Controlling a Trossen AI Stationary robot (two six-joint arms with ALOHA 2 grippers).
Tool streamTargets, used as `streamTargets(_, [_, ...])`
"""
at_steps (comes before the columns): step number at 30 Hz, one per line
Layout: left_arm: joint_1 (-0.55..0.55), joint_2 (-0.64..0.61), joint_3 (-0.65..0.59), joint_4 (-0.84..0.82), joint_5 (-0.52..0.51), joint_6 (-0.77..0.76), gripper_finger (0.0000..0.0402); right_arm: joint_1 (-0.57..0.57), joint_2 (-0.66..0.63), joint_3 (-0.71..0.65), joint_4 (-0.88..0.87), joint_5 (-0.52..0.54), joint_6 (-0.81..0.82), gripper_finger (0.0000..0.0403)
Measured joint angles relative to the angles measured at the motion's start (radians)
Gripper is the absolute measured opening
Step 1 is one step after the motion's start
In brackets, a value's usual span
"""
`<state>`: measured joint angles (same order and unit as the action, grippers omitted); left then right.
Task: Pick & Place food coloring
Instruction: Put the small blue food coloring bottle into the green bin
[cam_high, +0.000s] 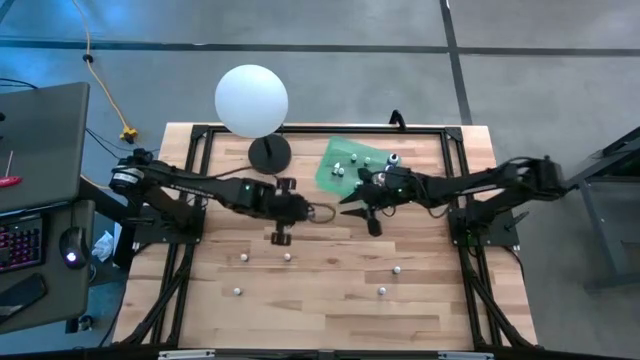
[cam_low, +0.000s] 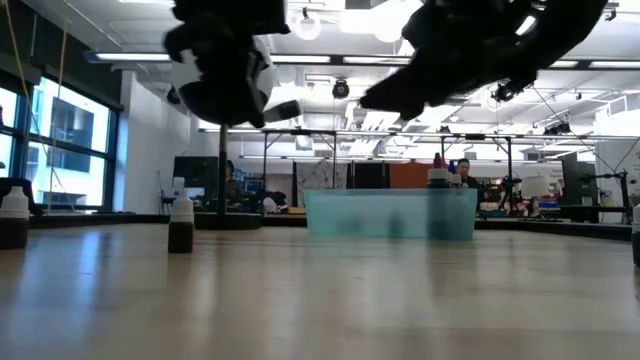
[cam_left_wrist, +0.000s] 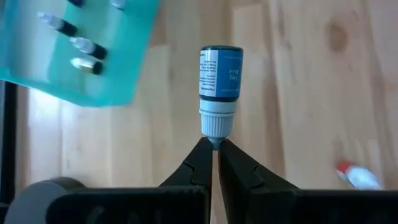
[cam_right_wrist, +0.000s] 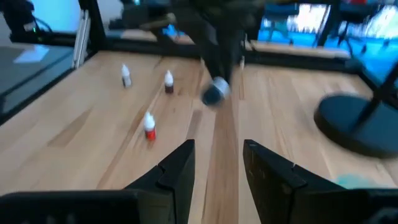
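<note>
The blue food coloring bottle (cam_left_wrist: 220, 87) hangs by its cap in my left pincer (cam_left_wrist: 215, 144), pressed on it, near the green bin (cam_high: 352, 163). Some bottles lie inside; five wait on the counter (cam_high: 330, 320). My right pincer (cam_right_wrist: 218, 163) hovers spread, empty.
</note>
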<state>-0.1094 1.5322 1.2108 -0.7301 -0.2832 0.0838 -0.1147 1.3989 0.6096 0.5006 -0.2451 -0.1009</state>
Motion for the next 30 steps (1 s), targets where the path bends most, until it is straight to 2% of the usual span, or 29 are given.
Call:
streamTargets(3, [0.040, 0.000, 0.001, 0.025, 0.018, 0.015, 0.0006, 0.014, 0.082, 0.023, 0.132, 0.003, 0.012, 0.0129])
streamTargets(6, [0.074, 0.009, 0.002, 0.036, 0.035, 0.017, 0.0006, 0.028, 0.143, 0.056, 0.190, 0.040, 0.035, 0.0129])
streamTargets(10, [0.101, 0.024, 0.002, 0.038, 0.041, 0.029, 0.0006, 0.039, 0.191, 0.095, 0.194, 0.102, 0.042, 0.0129])
streamTargets(17, [0.116, 0.052, 0.001, 0.089, 0.059, 0.138, 0.0007, 0.050, 0.268, 0.142, 0.194, 0.187, 0.041, 0.0129])
streamTargets(23, [0.116, 0.051, 0.001, 0.122, 0.063, 0.174, 0.0007, 0.049, 0.286, 0.141, 0.185, 0.256, 0.035, 0.0129])
streamTargets(30, [0.116, 0.050, 0.001, 0.148, 0.064, 0.174, 0.0007, 0.049, 0.284, 0.141, 0.160, 0.258, 0.032, 0.0129])
